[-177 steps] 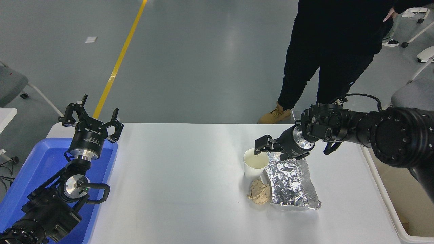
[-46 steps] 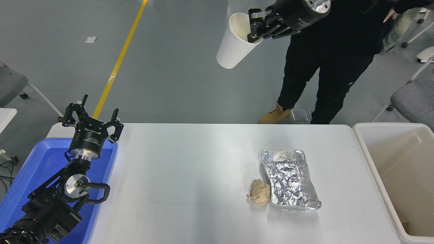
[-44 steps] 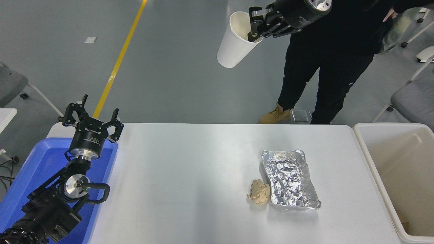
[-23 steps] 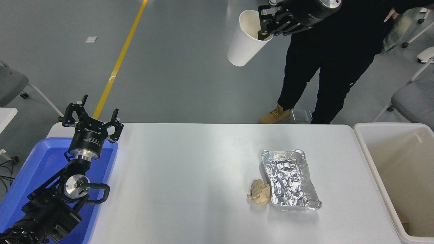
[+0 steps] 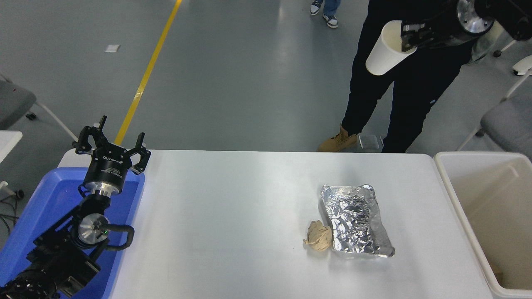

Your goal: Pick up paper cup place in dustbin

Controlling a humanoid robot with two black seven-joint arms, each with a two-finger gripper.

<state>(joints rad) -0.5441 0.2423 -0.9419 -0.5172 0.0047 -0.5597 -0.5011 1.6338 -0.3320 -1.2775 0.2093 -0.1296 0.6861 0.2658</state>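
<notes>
One paper cup (image 5: 384, 49), one dustbin (image 5: 445, 169), two grippers.

The right gripper (image 5: 409, 36) pinches the cup's rim high at far right, in front of a person (image 5: 409, 89); the cup tilts, base down-left (long axis diagonal), not yet over the bin off the table's (image 5: 232, 216) right edge. The left gripper (image 5: 111, 143), fingers spread, is parked over the blue tray (image 5: 50, 199).

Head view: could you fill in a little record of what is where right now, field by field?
right gripper: raised high, shut on the rim of the paper cup
paper cup: tilted, in the air, not yet over the dustbin
dustbin: at the table's right end
left gripper: parked open above the blue tray
on table: foil bag, crumpled brown paper ball beside it
far side: a person standing
</notes>
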